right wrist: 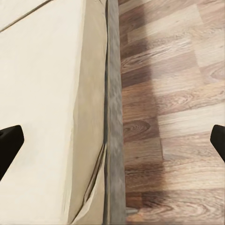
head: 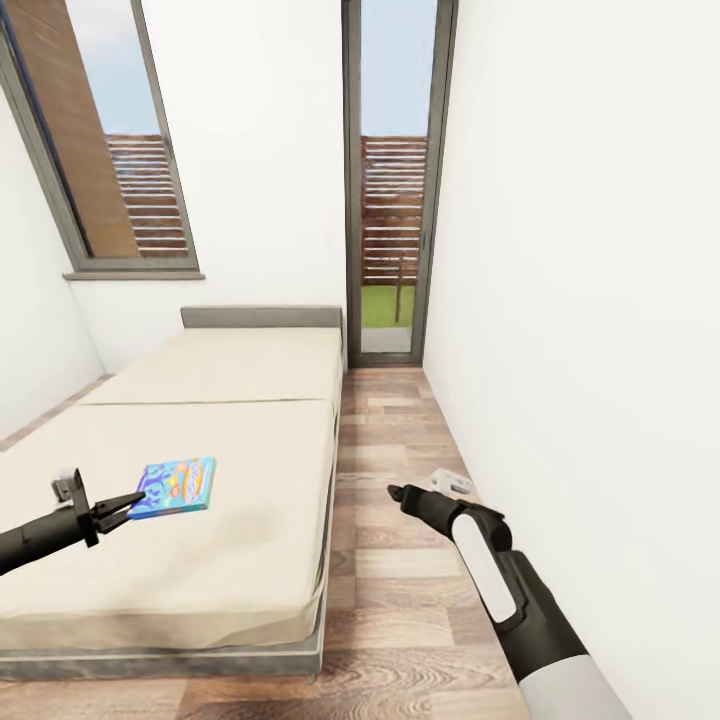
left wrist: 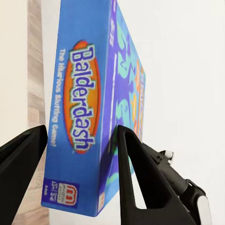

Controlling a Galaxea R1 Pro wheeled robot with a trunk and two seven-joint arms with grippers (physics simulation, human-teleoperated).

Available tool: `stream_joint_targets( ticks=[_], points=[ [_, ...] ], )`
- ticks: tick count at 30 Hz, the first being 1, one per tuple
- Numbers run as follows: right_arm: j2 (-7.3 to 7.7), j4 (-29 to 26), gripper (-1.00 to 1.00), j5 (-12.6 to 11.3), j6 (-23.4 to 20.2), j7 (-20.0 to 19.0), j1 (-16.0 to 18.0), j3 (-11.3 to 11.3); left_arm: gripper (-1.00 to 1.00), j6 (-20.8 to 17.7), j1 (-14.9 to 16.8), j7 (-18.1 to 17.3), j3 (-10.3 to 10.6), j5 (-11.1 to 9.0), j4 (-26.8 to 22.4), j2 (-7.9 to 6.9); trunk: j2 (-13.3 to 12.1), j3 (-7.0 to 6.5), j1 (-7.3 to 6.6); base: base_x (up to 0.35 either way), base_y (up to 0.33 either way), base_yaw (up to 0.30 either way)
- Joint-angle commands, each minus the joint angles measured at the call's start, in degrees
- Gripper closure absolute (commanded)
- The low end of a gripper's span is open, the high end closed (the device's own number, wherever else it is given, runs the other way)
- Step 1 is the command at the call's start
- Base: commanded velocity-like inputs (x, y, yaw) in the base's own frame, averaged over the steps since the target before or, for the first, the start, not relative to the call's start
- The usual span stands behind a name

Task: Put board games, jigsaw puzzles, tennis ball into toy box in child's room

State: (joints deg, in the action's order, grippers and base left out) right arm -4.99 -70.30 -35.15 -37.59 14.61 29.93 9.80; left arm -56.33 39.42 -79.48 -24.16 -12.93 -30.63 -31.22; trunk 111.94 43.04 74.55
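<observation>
While the left tool (head: 128, 506) grips the blue board game (head: 177, 486) by one short edge, holding it lifted above the near part of the bed (head: 230, 400), the step in hand looks like carrying this box off toward the toy box. The next move would call for turning the robot away from the bed and finding the toy box, with the box kept level so it does not slip from a grip that takes only its edge. Seen from the left wrist, the box sits between the two dark fingers (left wrist: 136, 178), its blue side panel printed "Balderdash" in an orange oval, its lid busy with blue, purple and orange shapes. The right tool (head: 396, 492) hangs over the wood floor (head: 400, 440) beside the bed, its fingers spread wide apart and holding nothing.
</observation>
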Motion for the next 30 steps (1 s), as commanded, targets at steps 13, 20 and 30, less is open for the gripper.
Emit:
stream_joint_targets(
  ticks=[13,20,30],
  points=[
    [0.03,-0.46,-1.0,-0.71,-0.3,0.15,0.01,-0.75,1.0,-0.68,0.03,-0.23,0.08,-0.01,-0.31,-1.66,-5.2,-2.28,-2.87,-0.061,0.0,0.0],
    [-0.01,-0.2,-1.0,-0.71,-0.15,0.21,0.02,-0.68,1.0,-0.66,0.04,-0.24,0.04,0.01,-0.31,-1.86,-8.01,-3.54,-4.41,-0.03,0.0,0.001],
    [-0.03,0.06,-1.0,-0.77,-0.03,0.33,0.03,-0.6,1.0,-0.62,0.04,-0.15,0.02,0.01,-0.31,-1.88,-12.02,-5.33,-6.6,-0.001,0.0,0.17]
  ],
)
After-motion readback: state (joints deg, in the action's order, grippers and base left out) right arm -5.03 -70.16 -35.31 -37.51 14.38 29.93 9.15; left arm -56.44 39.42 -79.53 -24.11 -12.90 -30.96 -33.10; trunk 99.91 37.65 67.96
